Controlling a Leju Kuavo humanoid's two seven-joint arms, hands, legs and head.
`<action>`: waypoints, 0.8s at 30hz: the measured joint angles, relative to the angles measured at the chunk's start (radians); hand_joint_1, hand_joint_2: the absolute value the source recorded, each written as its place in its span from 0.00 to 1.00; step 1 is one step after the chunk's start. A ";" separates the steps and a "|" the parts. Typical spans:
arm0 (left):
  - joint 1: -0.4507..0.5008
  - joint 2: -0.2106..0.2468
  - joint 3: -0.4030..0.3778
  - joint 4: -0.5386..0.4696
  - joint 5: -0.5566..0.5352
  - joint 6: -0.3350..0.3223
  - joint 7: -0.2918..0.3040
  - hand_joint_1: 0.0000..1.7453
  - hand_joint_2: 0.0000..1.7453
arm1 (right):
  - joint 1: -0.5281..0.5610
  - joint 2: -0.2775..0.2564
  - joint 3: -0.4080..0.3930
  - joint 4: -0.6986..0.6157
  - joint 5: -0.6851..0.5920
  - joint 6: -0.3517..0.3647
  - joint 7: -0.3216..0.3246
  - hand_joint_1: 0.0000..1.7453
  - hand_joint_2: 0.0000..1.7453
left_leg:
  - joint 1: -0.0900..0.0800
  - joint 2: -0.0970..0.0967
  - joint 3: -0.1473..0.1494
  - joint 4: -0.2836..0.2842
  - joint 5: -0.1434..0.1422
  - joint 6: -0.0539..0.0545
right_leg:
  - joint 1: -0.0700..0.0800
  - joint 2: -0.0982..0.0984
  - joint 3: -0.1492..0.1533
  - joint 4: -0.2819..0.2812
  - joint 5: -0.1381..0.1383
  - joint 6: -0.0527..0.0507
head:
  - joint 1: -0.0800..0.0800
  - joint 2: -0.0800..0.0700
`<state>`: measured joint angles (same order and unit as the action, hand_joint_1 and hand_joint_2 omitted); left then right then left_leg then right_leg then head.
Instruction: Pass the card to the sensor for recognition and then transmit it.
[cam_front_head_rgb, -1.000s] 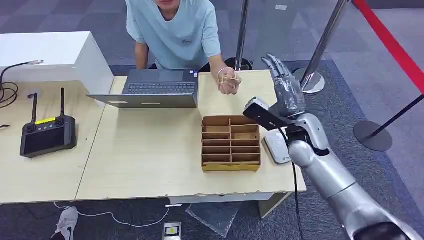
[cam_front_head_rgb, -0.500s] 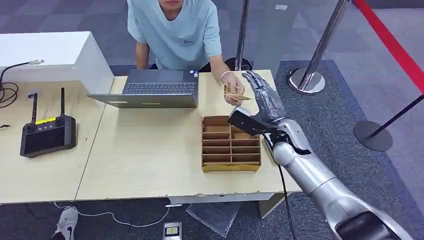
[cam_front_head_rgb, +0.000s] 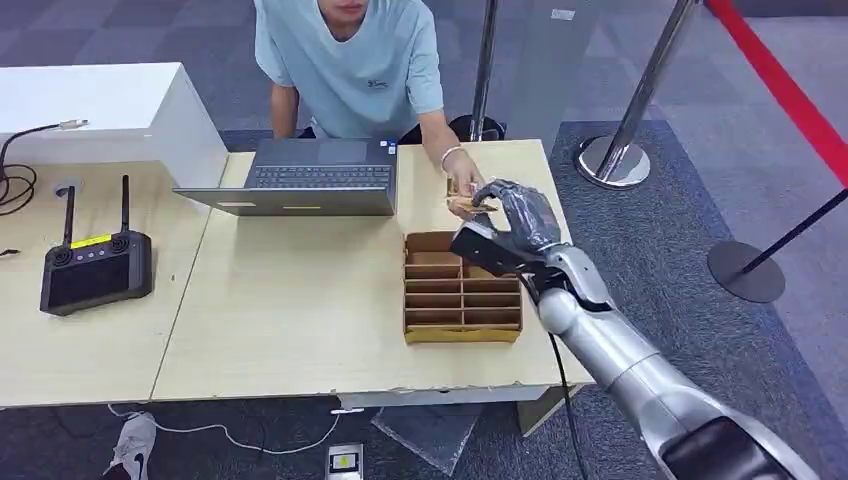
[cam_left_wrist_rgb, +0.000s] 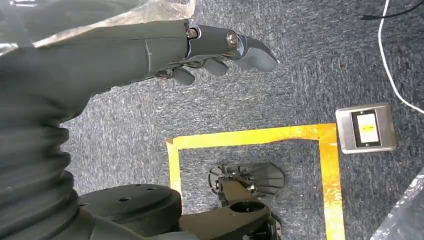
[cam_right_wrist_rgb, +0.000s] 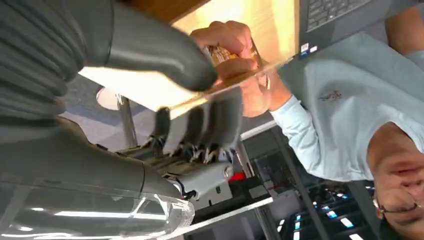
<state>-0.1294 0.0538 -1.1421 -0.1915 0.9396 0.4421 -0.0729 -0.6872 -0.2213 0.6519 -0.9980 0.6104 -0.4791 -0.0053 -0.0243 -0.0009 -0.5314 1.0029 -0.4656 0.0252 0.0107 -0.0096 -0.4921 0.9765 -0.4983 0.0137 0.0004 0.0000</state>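
**Card Handover Above the Compartment Box**

Above the far edge of the brown cardboard compartment box, the right hand met the person's hand. The thin tan card sat between the thick grey thumb on one face and the darker fingers on the other, so the right hand was pinching it. The person's hand also gripped the same card at its opposite end. Whether the card rested fully in the robot's grasp could not be determined.

Beyond the box, toward the person in the light blue T-shirt, an open grey laptop stood on the pale wooden table. Well left of the box, a black handheld controller with two antennas lay on the adjoining table.

The left hand hung over grey carpet, holding nothing, its fingers loosely curved and apart. Yellow floor tape and a small grey square device lay on that carpet.
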 joint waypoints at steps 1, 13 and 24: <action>0.000 0.000 0.000 0.000 0.000 0.000 0.000 0.00 1.00 | -0.001 0.001 0.001 0.003 -0.003 -0.003 -0.001 1.00 1.00 | 0.000 0.000 0.000 0.000 0.000 0.000 | 0.000 0.000 0.000 0.000 0.000 0.000 | 0.000 0.000; 0.001 -0.001 -0.008 0.000 0.000 0.000 0.000 0.00 1.00 | -0.010 0.006 0.017 0.039 -0.011 -0.010 -0.003 1.00 1.00 | 0.000 0.000 -0.001 0.000 0.000 0.000 | 0.000 0.000 -0.001 0.000 0.000 0.000 | 0.000 0.000; 0.001 -0.001 -0.008 0.000 -0.001 0.000 0.000 0.00 1.00 | -0.010 0.004 0.017 0.040 -0.016 -0.048 0.035 1.00 1.00 | 0.000 0.000 -0.001 0.000 0.000 0.000 | 0.000 0.000 -0.001 0.000 0.000 0.000 | 0.000 0.000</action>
<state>-0.1283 0.0523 -1.1501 -0.1915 0.9388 0.4417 -0.0732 -0.6967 -0.2174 0.6687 -0.9579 0.5943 -0.5272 0.0293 -0.0243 -0.0006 -0.5319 1.0031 -0.4656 0.0252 0.0107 -0.0096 -0.4929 0.9765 -0.4982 0.0136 0.0004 0.0000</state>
